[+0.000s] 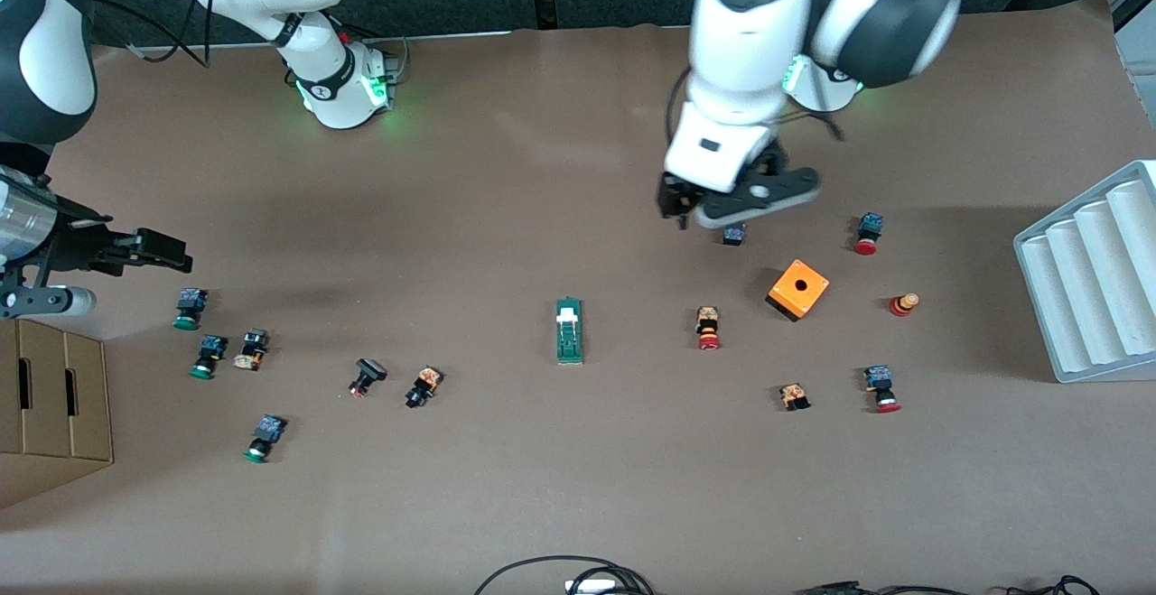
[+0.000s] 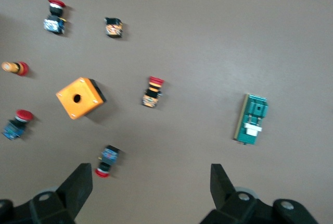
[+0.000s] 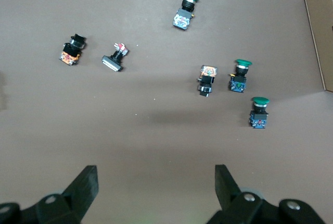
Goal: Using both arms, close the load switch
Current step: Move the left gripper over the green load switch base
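Note:
The load switch is a narrow dark-green block with a white piece, lying flat mid-table; the left wrist view shows the load switch too. My left gripper hangs open and empty over bare table, toward the left arm's end from the switch and close to a small red-capped button. From the left wrist, the left gripper has wide-apart fingers with that button just inside one of them. My right gripper is open and empty over the right arm's end, above green-capped buttons. In its own wrist view the right gripper frames bare table; the switch is out of that view.
An orange box with a hole and several red-capped buttons lie toward the left arm's end. Several more buttons, such as one black-capped, lie toward the right arm's end. A cardboard box and a white ribbed rack stand at the table's two ends.

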{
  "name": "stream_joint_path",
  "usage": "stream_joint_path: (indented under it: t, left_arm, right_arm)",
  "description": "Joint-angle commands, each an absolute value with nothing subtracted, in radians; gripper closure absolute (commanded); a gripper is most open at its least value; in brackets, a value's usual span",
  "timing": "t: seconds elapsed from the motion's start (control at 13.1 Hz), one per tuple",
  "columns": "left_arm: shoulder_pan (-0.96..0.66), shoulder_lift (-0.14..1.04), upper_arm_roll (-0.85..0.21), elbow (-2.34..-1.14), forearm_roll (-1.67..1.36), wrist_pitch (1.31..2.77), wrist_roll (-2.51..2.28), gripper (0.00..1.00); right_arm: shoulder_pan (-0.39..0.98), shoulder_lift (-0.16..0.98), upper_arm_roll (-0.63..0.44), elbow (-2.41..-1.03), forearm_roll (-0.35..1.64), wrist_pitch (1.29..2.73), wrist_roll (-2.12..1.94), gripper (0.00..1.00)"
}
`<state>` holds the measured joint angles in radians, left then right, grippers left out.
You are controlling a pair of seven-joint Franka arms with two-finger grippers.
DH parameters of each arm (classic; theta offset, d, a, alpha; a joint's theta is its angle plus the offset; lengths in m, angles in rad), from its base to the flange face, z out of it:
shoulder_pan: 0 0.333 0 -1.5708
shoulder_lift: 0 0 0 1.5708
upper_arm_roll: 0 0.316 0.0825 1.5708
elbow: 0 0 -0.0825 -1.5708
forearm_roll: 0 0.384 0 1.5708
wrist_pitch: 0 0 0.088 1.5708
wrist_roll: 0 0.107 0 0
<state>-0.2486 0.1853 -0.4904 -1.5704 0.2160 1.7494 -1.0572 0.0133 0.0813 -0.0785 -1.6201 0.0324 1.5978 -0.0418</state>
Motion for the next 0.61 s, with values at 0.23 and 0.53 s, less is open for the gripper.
stream_joint_path:
  t: [0.23,0.53]
  left_arm:
    - [-0.409,0.354,-0.486,-1.462,0.382,1.817,-1.328,0.00]
    - [-0.520,0.455,-0.486,-1.471,0.588,1.902,-1.468,0.01]
  right_arm:
    - [0.006,0.095,-0.072,-1.594,0.023,1.597,-0.043,0.00]
    - [0.009,0.104,-0.071,-1.594,0.020,1.597,-0.041,0.00]
